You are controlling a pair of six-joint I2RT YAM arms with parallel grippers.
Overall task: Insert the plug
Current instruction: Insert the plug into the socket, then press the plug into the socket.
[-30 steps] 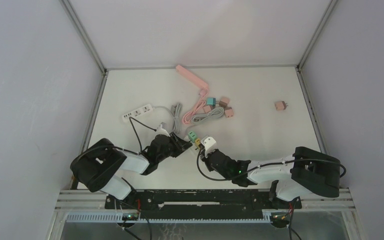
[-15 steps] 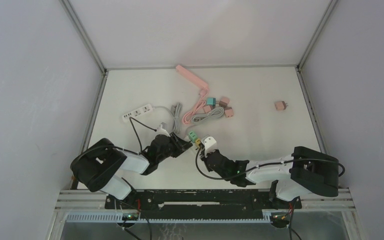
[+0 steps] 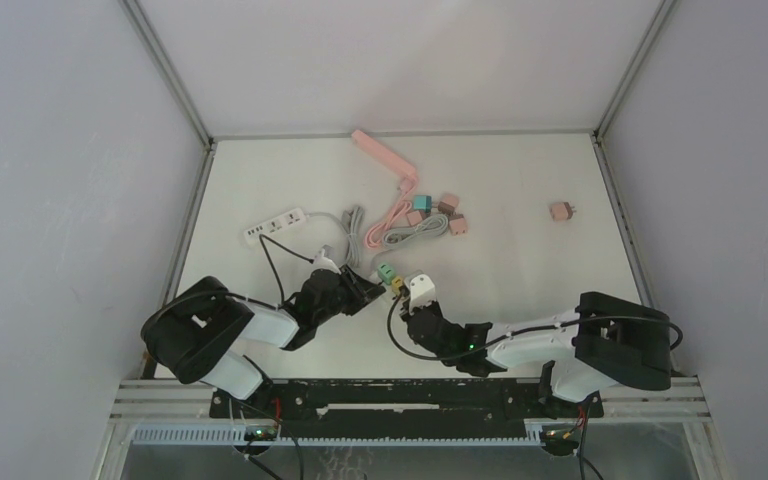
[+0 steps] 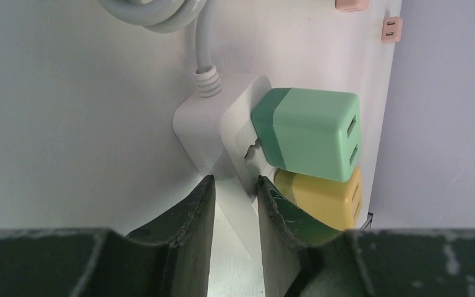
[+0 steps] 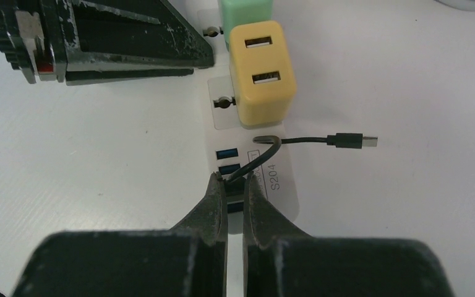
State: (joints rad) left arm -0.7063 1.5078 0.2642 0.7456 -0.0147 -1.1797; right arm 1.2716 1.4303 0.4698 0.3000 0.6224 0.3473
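Note:
A short white power strip (image 4: 213, 133) lies on the table with a green adapter (image 4: 309, 133) and a yellow adapter (image 4: 315, 198) plugged into it. My left gripper (image 4: 235, 189) is shut on the strip's body toward its cord end. In the right wrist view the strip's end (image 5: 278, 179) shows blue USB ports. My right gripper (image 5: 236, 187) is shut on the black USB plug (image 5: 236, 180) at those ports. How deep the plug sits is hidden by the fingers. Its thin black cable (image 5: 269, 145) loops out to a loose end (image 5: 349, 140). In the top view the left gripper (image 3: 363, 291) and right gripper (image 3: 418, 305) meet at the strip (image 3: 421, 286).
A long white power strip (image 3: 275, 224) lies at back left and a pink one (image 3: 385, 155) at the back. A grey cord bundle (image 3: 412, 235) and several small adapters (image 3: 449, 205) lie mid-table. A lone pink adapter (image 3: 561, 211) sits at the right.
My right gripper has tilted slightly at the strip's end. The left gripper and strip have stayed put.

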